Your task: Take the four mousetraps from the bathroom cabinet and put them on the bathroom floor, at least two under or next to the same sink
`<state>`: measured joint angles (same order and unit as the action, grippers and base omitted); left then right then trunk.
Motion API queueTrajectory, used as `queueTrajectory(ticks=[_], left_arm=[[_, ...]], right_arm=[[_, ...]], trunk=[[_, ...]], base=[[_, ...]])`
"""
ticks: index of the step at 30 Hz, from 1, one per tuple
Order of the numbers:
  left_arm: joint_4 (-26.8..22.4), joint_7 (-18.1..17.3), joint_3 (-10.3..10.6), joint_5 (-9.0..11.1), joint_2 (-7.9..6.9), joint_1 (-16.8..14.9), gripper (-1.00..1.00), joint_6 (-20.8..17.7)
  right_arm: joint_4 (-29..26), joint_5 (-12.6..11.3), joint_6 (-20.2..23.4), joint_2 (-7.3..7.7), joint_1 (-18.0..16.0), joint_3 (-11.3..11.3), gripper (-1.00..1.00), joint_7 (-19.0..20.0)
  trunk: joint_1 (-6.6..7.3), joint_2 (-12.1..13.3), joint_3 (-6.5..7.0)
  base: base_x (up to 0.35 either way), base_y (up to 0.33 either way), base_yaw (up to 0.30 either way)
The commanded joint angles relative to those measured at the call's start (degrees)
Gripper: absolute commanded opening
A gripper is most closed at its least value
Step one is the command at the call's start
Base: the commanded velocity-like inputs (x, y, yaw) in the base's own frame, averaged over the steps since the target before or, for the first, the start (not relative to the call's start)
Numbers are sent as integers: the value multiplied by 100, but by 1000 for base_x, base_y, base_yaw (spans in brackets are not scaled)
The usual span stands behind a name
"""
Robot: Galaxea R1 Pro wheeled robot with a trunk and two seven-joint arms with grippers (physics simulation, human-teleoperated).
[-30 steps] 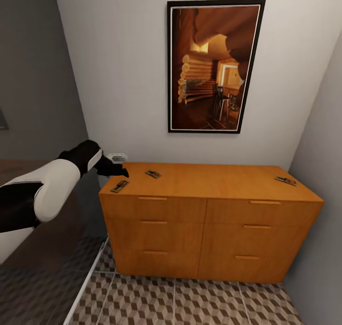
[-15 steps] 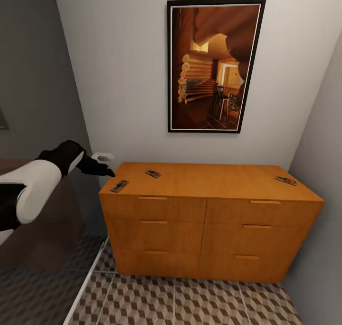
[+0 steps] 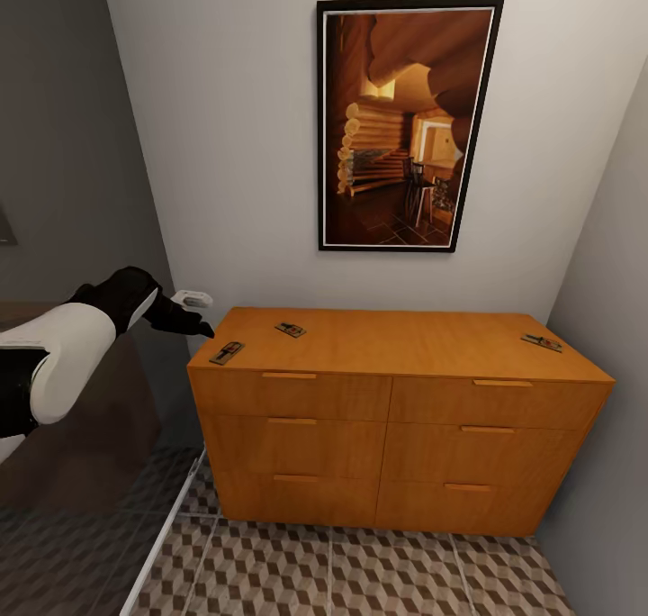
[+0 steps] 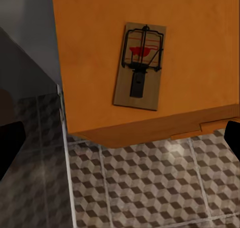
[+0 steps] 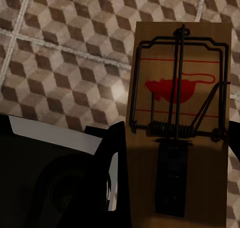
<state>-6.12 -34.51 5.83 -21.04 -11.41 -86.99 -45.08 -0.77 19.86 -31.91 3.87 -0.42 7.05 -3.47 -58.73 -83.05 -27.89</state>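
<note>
1. Currently my left tool point(image 3: 205, 330) hovers off the cabinet's point(image 3: 396, 391) left edge, fingers spread apart, near a mousetrap point(image 3: 227, 353) at its front-left corner.
2. My right tool point(image 5: 170, 138) is clamped on another mousetrap point(image 5: 180, 133) above the bathroom floor point(image 5: 65, 53).

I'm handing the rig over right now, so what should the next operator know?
Left gripper: open, empty, above the cabinet's left front corner, over the corner trap.
Right gripper: shut on the held trap, above the floor.
On the cabinet top: corner trap, second trap behind it, third trap at the far right end.
Done: one trap picked up; none seen lying on the floor.
Left: all four onto the floor, at least two by the sink.
</note>
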Motion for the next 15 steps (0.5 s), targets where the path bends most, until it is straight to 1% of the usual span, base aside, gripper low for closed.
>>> queueTrajectory(ticks=[1,7,12,14,15], left_arm=[[-12,-88,44,-21,6,-2,100,-10],[-12,-347,53,-28,68,-2,100,10],[-6,-481,59,-31,135,-2,100,289],[-5,-570,69,-37,150,-2,100,370],[-3,-699,82,-58,158,-2,100,434]], right_arm=[[6,61,-18,0,-5,42,-100,-22],[6,57,-18,0,-7,42,-100,-22],[6,58,-18,0,-4,42,-100,-22],[6,56,-18,0,-6,45,-100,-22],[6,54,-18,-2,-9,49,-100,-28]], trunk=[[0,-3,-6],[0,-3,-6],[0,-3,-6],[0,-3,-6],[0,-3,-6]], base=[[0,0,0],[0,0,0],[0,0,0],[0,0,0],[0,0,0]])
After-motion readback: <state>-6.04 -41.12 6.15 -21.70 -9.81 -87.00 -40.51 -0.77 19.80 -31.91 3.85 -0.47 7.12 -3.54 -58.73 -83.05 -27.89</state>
